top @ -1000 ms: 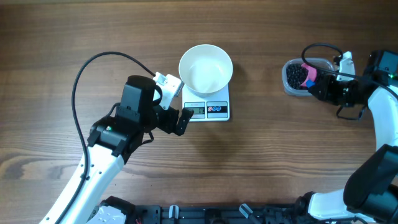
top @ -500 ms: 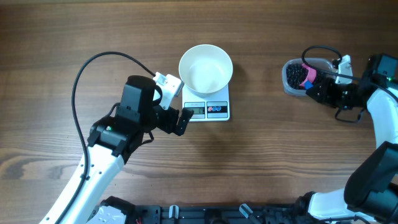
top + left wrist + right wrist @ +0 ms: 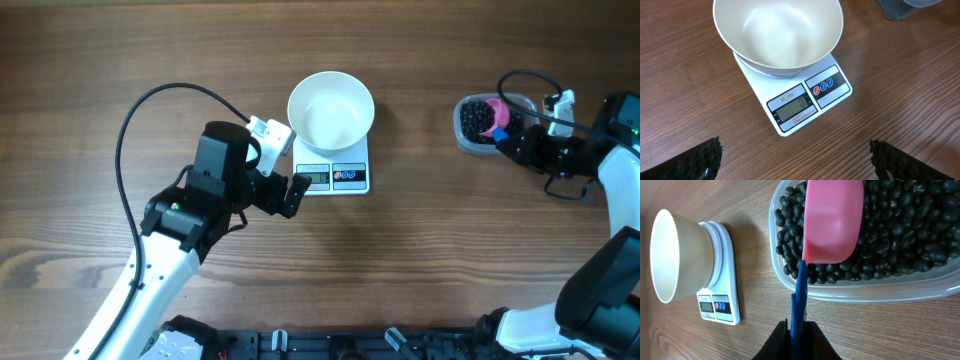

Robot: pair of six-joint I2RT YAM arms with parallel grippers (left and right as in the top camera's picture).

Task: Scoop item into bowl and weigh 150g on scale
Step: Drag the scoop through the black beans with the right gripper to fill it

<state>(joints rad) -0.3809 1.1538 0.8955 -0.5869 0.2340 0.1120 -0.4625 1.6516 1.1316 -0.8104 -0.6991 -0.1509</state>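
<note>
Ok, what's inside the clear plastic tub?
Glossy black beans fill the tub, and a pink scoop rests among them, its blue handle reaching out over the rim. The beans beneath the scoop and the tub's floor are covered.

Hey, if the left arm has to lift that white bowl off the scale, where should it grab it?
Probably the rim of the bowl, on the side facing the left pincer, coming down from above with one finger inside and one outside. It stands upright and deep on the scale, thin-walled, and looks too wide to span.
</note>
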